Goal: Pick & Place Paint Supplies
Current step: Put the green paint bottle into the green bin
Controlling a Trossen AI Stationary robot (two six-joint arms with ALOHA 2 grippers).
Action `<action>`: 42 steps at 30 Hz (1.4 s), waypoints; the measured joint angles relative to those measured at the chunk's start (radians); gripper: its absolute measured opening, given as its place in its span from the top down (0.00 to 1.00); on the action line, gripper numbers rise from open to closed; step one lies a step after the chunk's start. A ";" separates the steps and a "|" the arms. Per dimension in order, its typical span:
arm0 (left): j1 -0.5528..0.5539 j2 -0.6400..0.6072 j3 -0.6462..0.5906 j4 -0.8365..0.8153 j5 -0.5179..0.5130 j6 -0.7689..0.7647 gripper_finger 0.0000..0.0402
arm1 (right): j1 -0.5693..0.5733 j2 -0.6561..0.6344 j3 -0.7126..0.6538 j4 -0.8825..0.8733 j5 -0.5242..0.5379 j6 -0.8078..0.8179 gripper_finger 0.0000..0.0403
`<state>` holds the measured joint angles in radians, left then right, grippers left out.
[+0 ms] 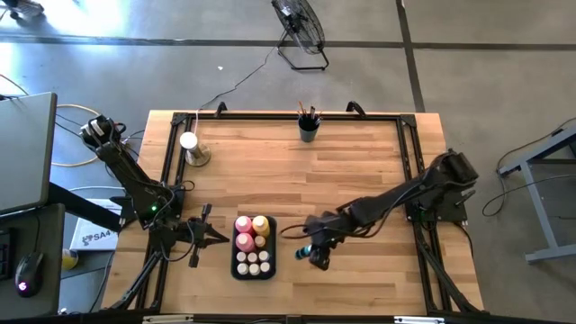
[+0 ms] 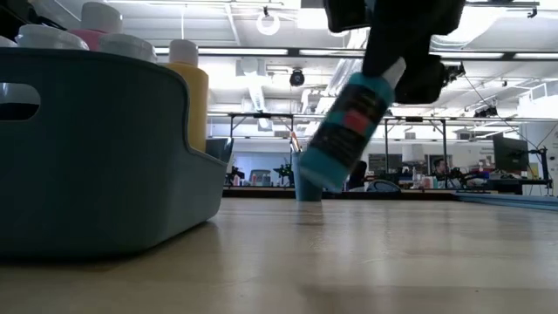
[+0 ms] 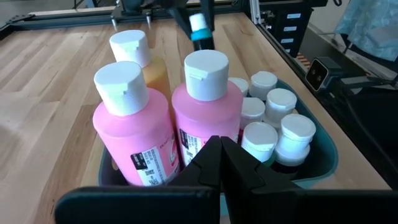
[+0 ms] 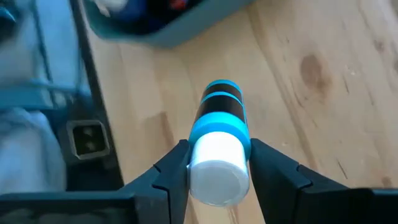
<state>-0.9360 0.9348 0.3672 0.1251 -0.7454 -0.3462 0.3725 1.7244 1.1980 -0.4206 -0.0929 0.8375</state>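
The right gripper [image 4: 217,180] is grasping a small turquoise paint bottle [image 4: 219,127] by its white cap, tilted above the counter [image 1: 360,171]; it should be levelling it (gently) before reaching the bin [image 1: 255,274] beside its fingers.

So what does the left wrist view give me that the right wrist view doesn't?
Only the left wrist view shows the bin's contents: two pink squeeze bottles, a yellow one behind them, and the small white-capped bottles packed beside them, with the left gripper shut just short of the bin.

Only the right wrist view shows the grasp: the right gripper shut on the blue bottle's white cap, above bare wood.

Both show the blue bottle, the teal bin and the wooden table.
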 joint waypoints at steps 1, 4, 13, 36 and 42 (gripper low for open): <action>0.000 0.000 0.000 -0.001 0.000 0.000 1.00 | -0.002 0.027 0.033 -0.036 -0.014 -0.016 0.66; 0.000 0.000 0.000 -0.002 0.000 0.000 1.00 | -0.008 0.097 0.139 -0.164 -0.015 -0.078 0.66; 0.000 0.000 0.000 -0.003 0.015 -0.001 1.00 | -0.035 0.185 0.353 -0.411 0.053 -0.231 0.66; 0.000 0.000 0.000 -0.005 0.006 -0.002 1.00 | -0.085 0.227 0.355 -0.459 -0.015 -0.344 0.62; 0.000 0.000 0.000 -0.005 0.008 -0.002 1.00 | -0.085 0.228 0.354 -0.434 -0.046 -0.345 0.63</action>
<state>-0.9360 0.9348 0.3672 0.1204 -0.7370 -0.3485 0.2874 1.9526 1.5520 -0.8541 -0.1387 0.4927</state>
